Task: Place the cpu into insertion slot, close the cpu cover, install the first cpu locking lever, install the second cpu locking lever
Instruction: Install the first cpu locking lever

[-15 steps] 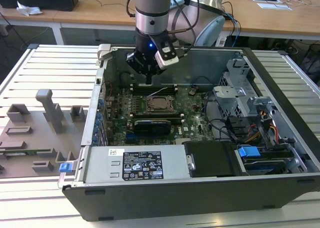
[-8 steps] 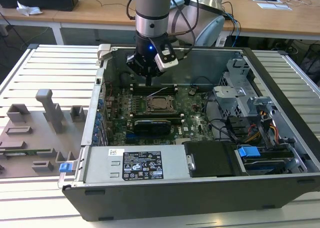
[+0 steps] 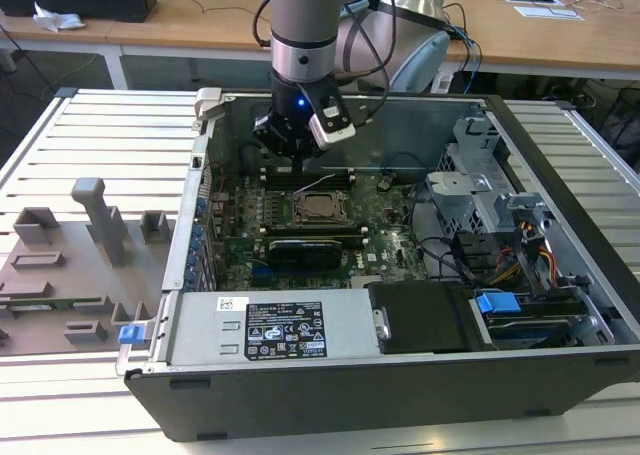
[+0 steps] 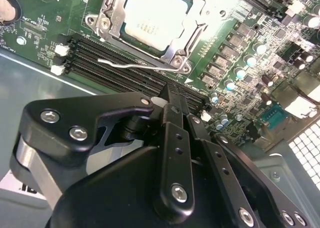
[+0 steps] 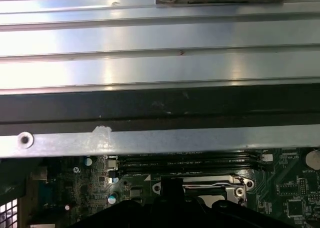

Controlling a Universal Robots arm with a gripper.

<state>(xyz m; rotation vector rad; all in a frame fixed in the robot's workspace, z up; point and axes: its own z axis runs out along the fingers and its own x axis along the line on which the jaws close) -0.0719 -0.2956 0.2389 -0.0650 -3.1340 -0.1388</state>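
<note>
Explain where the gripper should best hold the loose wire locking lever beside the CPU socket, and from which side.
Grip the locking lever at its free bent end, lying over the memory slots, away from the cpu cover. Probably come from above, pinching across the thin wire: its other end is held at the cover's corner, and the slots beneath block a sideways approach.

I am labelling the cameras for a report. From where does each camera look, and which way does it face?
Exterior view: off the arm, high beside the open computer case, looking down into it; the arm and pincer show.
Second wrist view: on the arm, looking past the pincer at the cpu.
First wrist view: on the arm, looking over the case wall to the slatted table; part of the pincer shows.
Shared: both wrist views show the memory slots and cpu cover.
</note>
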